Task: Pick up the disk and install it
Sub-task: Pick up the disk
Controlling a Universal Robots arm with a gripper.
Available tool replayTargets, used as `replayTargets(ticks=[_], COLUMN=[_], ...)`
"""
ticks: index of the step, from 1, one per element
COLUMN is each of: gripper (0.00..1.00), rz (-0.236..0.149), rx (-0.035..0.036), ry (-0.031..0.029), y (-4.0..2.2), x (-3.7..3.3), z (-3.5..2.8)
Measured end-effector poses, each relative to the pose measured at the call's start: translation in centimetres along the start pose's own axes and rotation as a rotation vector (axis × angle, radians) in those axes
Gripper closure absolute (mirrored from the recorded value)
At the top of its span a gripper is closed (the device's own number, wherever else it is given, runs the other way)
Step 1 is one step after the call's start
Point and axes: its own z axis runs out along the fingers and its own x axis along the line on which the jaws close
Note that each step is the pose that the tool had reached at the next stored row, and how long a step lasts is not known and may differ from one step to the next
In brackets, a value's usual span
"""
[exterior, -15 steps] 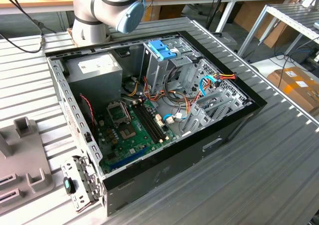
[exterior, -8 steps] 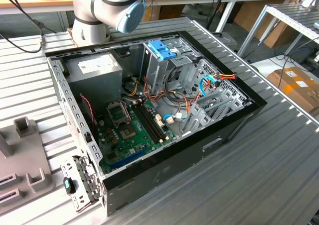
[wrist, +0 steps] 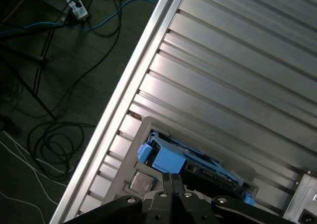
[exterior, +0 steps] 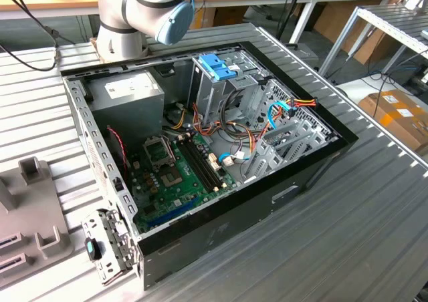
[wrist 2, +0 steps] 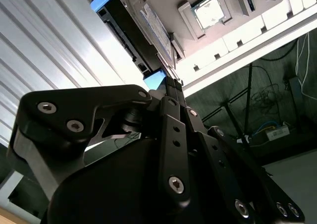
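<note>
The disk (wrist 2: 148, 23) is a flat drive with a printed label and a blue plastic frame (wrist: 166, 159). It stands on edge in a grey holder (wrist: 133, 149) on the ribbed metal table. In both wrist views my gripper (wrist: 171, 177) has its black fingers (wrist 2: 171, 92) drawn close together, their tips hanging above the blue frame at the disk's near end. The open computer case (exterior: 314, 165) lies on the table in the exterior view, with a metal cage with a blue top (exterior: 217, 67) inside it. The arm's base (exterior: 144, 8) rises behind the case.
Inside the case are a grey power-supply box (exterior: 127, 91), a green motherboard (exterior: 174, 175) and loose cables (exterior: 231, 158). A processor chip (wrist: 141, 181) lies beside the disk's holder. The table edge (wrist: 124, 100) drops to a floor with cables (wrist: 49, 135). Grey fixtures (exterior: 30, 202) stand at the exterior view's left.
</note>
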Motion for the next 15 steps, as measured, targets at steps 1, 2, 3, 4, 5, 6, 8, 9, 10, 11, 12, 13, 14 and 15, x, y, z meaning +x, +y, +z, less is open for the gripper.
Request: replayTargets(ticks=[1,2,3,4,5,6,8,9,10,11,12,13,14,15], gripper=[0.89,0.89,0.89,0.89,0.89,0.89,0.89,0.89,0.89,0.89,0.89,0.89,0.89,0.89], rz=[0.0,0.0,0.0,0.0,0.0,0.0,0.0,-0.004,-0.018,-0.037,-0.059,-0.092,-0.129,-0.196], rx=[0.0,0.0,0.0,0.0,0.0,0.0,0.0,0.0,0.0002,0.0006,0.0009,0.0014,0.0019,0.0029], ry=[0.0,0.0,0.0,0.0,0.0,0.0,-0.0001,-0.0001,0.0001,0.0,0.0001,0.0002,0.0003,0.0004], y=[0.0,0.0,0.0,0.0,0.0,0.0,0.0,0.02,0.03,0.04,0.05,0.06,0.08,0.09], x=[0.0,0.0,0.0,0.0,0.0,0.0,0.0,-0.01,-0.02,-0.03,-0.04,-0.05,-0.05,-0.06], z=[0.0,0.0,0.0,0.0,0.0,0.0,0.0,0.0,0.0,0.01,0.01,0.01,0.01,0.03])
